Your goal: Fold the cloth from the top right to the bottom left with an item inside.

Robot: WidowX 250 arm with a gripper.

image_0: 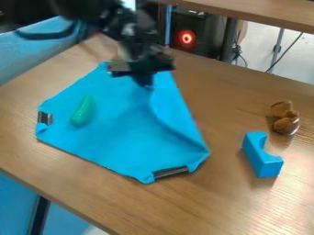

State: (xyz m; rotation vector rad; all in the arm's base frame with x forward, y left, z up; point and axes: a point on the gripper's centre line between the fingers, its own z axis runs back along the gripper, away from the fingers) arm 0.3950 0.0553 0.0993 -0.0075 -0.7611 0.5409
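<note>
Over the far edge of the cloth [116,133], the gripper [142,78] hangs low, its tip against the blue; whether it is spread, pressed together or pinching cloth I cannot tell from where I stand. The cloth lies mostly flat on the table [245,202], with a raised crease running from near the gripper down towards the right-hand corner; the green toy [81,111] lies on the left part, near the dark strip [45,118] at that side; another strip [171,172] shows at the near edge. The fold looks to me barely begun, the toy uncovered. A shallow or loose grip could let the cloth slip out partway over; a pull kept too low could drag the whole sheet across the smooth wood instead of turning it, and the toy might roll with it; a fold stopped short would leave the toy showing, since it sits so far left. The blue block [262,155] and the brown toy [285,118] stand well off to the right; I'd expect neither to interfere.
</note>
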